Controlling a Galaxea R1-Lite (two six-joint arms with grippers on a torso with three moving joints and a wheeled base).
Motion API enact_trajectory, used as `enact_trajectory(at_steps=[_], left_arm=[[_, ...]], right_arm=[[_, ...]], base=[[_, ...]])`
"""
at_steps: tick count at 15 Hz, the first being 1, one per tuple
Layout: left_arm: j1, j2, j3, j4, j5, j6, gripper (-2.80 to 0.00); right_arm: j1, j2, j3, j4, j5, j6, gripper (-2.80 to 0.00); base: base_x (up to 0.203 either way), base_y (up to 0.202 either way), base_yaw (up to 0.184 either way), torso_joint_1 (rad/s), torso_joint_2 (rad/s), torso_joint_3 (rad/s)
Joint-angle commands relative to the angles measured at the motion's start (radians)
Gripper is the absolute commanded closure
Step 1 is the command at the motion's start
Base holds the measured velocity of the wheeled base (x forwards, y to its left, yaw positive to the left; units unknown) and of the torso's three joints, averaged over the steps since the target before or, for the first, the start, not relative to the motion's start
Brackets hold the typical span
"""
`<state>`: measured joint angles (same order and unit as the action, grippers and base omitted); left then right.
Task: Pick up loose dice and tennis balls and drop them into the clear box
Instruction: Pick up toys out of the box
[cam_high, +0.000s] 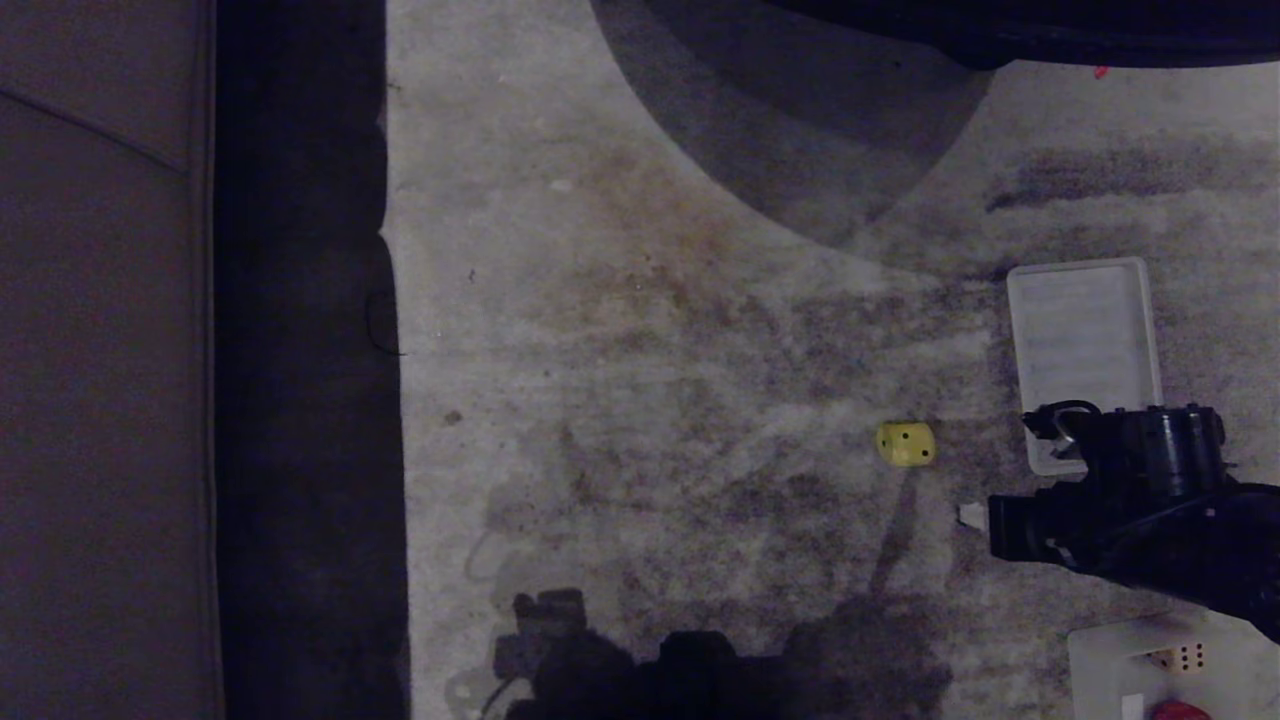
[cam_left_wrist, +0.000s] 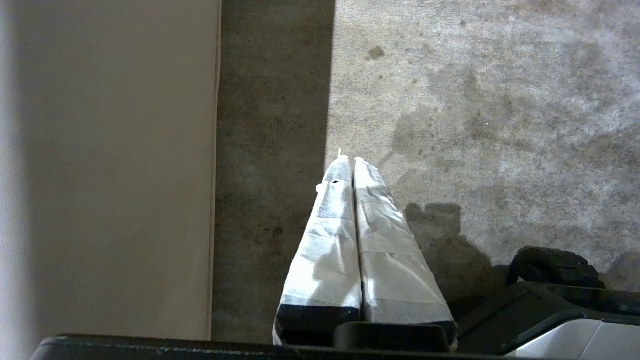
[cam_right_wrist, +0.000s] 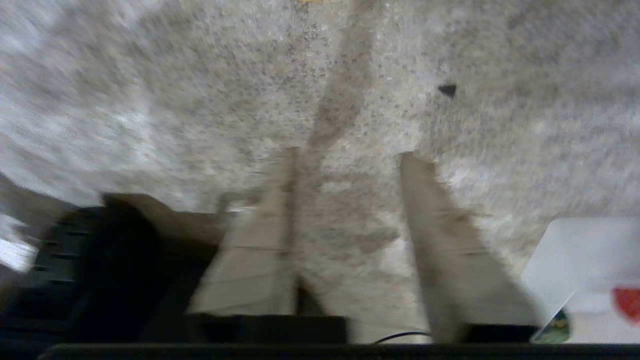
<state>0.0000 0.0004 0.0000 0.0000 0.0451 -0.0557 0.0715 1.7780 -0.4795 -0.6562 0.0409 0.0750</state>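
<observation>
**Yellow die alone on the carpet, right gripper empty beside it**

Take the yellow die (cam_high: 906, 444) as your landmark: a small soft-looking cube with rounded corners and dark dots, sitting by itself on the stained, matted grey carpet (cam_high: 640, 330). Far to its left you see a dark strip of floor and then a smooth, plain beige panel (cam_high: 100, 400). The left gripper (cam_left_wrist: 348, 160), parked near that strip, has its two white tape-wrapped fingers pressed together on nothing. Right of the die and beyond it lies the flat ribbed clear lid (cam_high: 1083, 340). The right gripper (cam_right_wrist: 350, 157) hangs over bare carpet, just right of the die, its wedge-shaped fingers apart and empty. Further right and nearer you is the clear box (cam_high: 1100, 650), a translucent whitish bin with rounded corners, holding a beige die (cam_high: 1180, 657) and a red die (cam_high: 1180, 712)
</observation>
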Motion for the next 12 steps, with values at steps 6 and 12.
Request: enact_trajectory(at_steps=[6,12], left_arm=[[0.000,0.001,0.002,0.000,0.001,-0.001,0.00],[0.000,0.001,0.001,-0.001,0.001,-0.001,0.00]], right_arm=[[0.002,0.176,-0.107,-0.083,0.059,-0.021,-2.80],[0.028,0.325,-0.224,-0.144,0.057,-0.022,-2.80]], base=[[0.000,0.000,0.000,0.000,0.00,0.000],[0.000,0.000,0.000,0.000,0.00,0.000]])
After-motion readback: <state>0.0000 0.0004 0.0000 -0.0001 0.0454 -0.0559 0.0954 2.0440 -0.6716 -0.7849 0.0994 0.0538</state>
